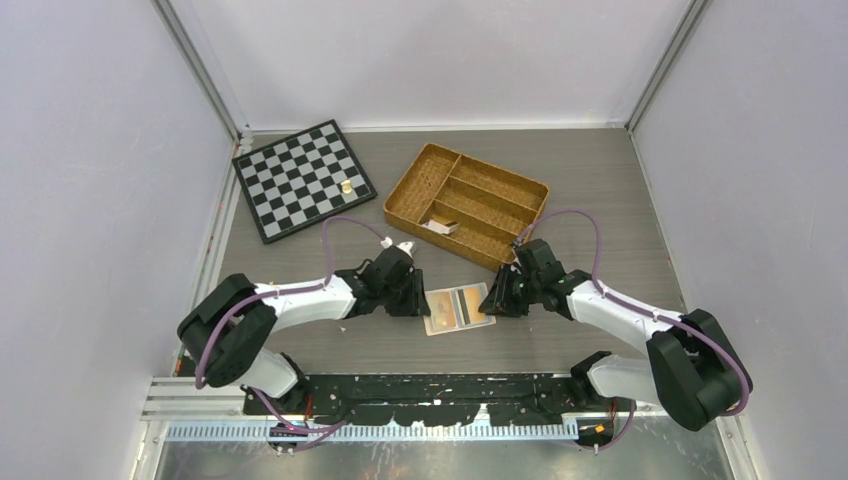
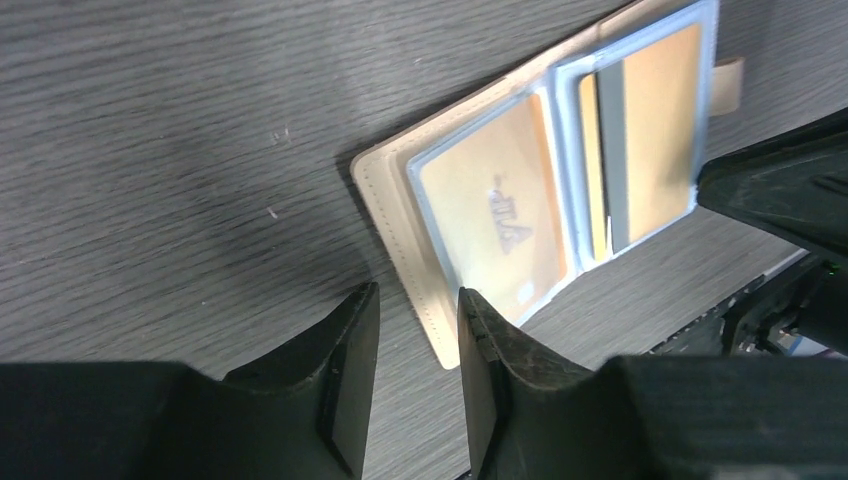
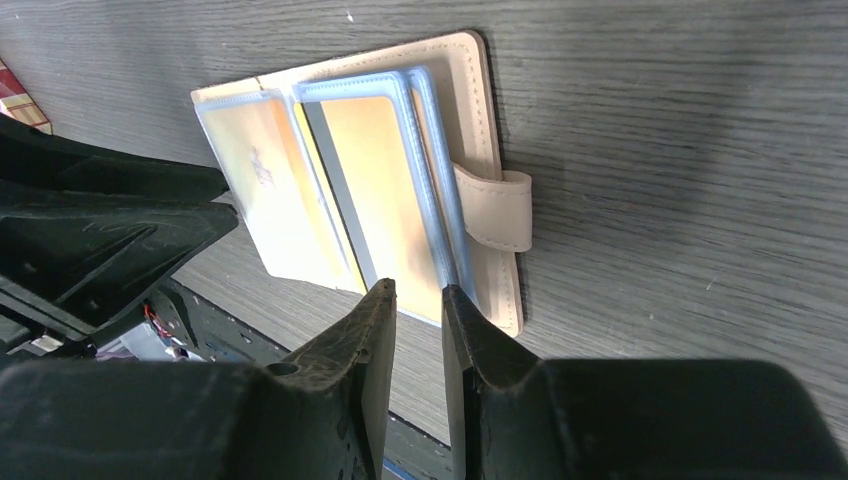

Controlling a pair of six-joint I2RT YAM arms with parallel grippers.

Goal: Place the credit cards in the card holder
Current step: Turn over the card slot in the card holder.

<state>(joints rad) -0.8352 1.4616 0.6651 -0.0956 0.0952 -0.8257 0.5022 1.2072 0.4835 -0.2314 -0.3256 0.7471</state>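
The card holder [image 1: 458, 308] lies open and flat on the table between my two grippers, its snap tab [image 3: 498, 210] on the right side. An orange-tan credit card [image 2: 490, 220] sits inside the left clear sleeve. Another one [image 2: 655, 130], with a dark stripe, is in the right sleeve. My left gripper [image 2: 418, 295] stands open just at the holder's left edge, with nothing between its fingers. My right gripper [image 3: 418, 290] hovers at the near right corner, its jaws a narrow gap apart and empty.
A woven wicker divided tray [image 1: 466, 205] stands behind the holder with a small packet [image 1: 440, 226] in it. A chessboard [image 1: 303, 180] with a small gold piece [image 1: 346, 186] lies at the back left. The black rail [image 1: 430, 395] runs along the near edge.
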